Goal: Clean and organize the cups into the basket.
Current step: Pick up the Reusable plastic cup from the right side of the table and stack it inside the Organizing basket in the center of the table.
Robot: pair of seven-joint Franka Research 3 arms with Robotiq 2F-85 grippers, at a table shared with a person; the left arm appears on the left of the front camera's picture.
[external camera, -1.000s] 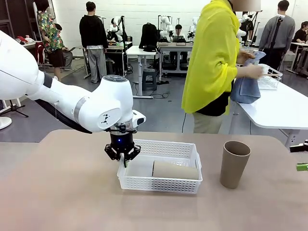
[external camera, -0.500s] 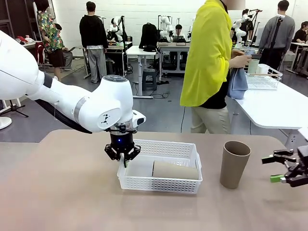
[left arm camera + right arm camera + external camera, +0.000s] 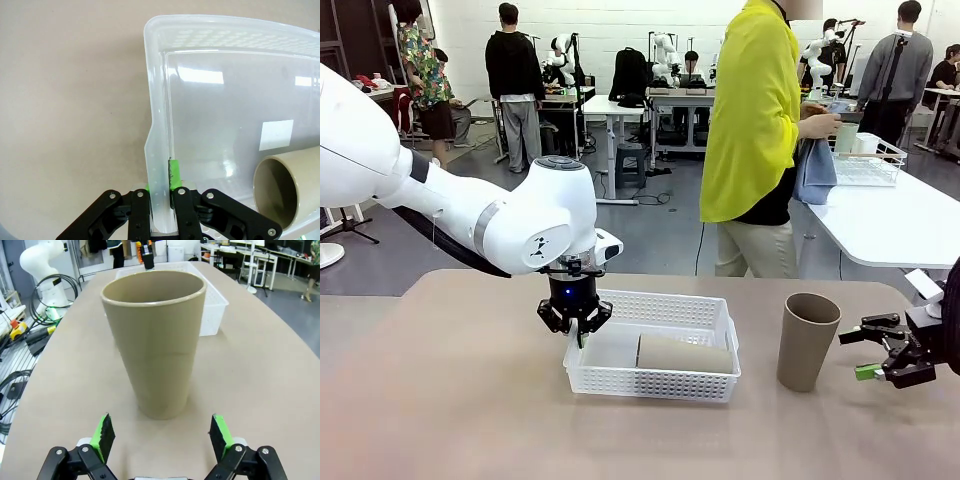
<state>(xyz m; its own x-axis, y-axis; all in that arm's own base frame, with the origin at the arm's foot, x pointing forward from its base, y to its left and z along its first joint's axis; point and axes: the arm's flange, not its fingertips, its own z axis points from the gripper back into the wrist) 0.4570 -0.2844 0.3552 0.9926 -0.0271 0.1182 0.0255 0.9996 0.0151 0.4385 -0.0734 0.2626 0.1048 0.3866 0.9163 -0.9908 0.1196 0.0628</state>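
Left claw point(image 3: 577, 334) clamped on basket point(image 3: 660, 385) left end wall; one taupe cup point(image 3: 685, 353) lies inside. Upright cup point(image 3: 807, 340) stands on bench point(image 3: 450, 400), right of basket. Right claw point(image 3: 868, 352) spread wide just beside it, not touching. Step: pickup approach. Next likely needs straddling the cup, then squeezing.

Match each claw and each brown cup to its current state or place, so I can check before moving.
Things:
1. left claw
2. right claw
3. left-hand cup
4. right-hand cup

States:
a. upright on the table
b. shut on the basket wall
c. open, facing a cup
d. lying inside the basket

Pairs: 1-b, 2-c, 3-d, 4-a
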